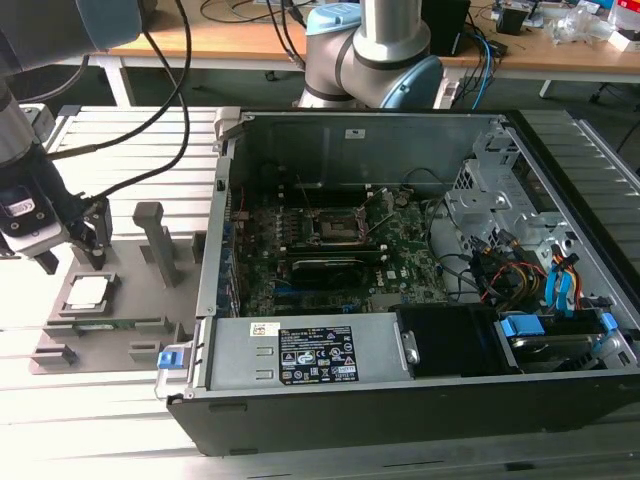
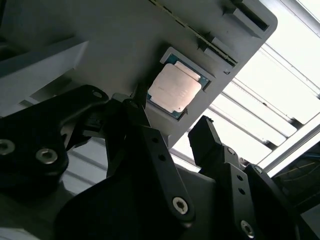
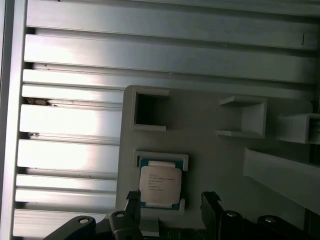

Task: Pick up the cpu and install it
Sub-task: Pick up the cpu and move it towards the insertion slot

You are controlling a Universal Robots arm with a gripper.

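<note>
Pick-up step, approach: pincer [image 3: 171, 200] released, empty, hovering over small flat silver-grey square cpu [image 3: 160, 182] seated in grey plastic fixture [image 3: 215, 165]. Grasp likely calls for squarely straddling chip edges.

Slatted aluminium table [image 1: 80, 420] with a grey holder plate [image 1: 130, 300] beside an open computer case [image 1: 350, 420]

The small square cpu [image 3: 160, 186] has a pale silver-grey metal top with a thin green rim. It lies on a flat mid-grey plastic holder tray [image 3: 210, 150] over a ribbed silvery aluminium table [image 3: 70, 155] banded light and dark, and the matte black metal gripper [image 3: 171, 200] has silver screw heads. In the exterior view the big black computer case [image 1: 400, 420], at three o'clock of the tray, holds a dark green circuit board [image 1: 410, 265], bright blue plastic clips [image 1: 172, 357] and a black label [image 1: 318, 358].
</note>
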